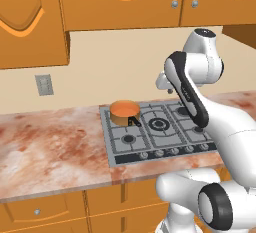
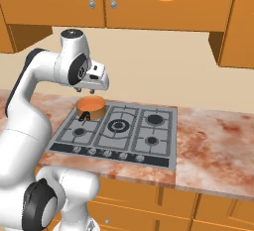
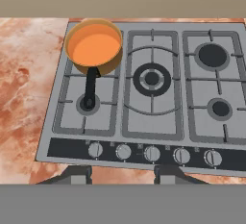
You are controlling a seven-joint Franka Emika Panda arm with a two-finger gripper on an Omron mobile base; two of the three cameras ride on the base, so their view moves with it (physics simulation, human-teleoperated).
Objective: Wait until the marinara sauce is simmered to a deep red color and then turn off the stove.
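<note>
Marinara sauce (image 3: pixel 94 48), a smooth orange disc, fills the tan saucepan (image 3: pixel 106 63) on the grey metal gas stove's (image 3: pixel 149 103) rear-left burner; the jaws hover spread above the stove's knobs (image 3: pixel 153 153), holding nothing.

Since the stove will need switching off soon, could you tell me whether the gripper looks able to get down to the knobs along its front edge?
Probably yes. The gripper hangs above the stove, and nothing lies between it and the knobs; the saucepan with its sauce sits on the back left burner, away from them.
</note>
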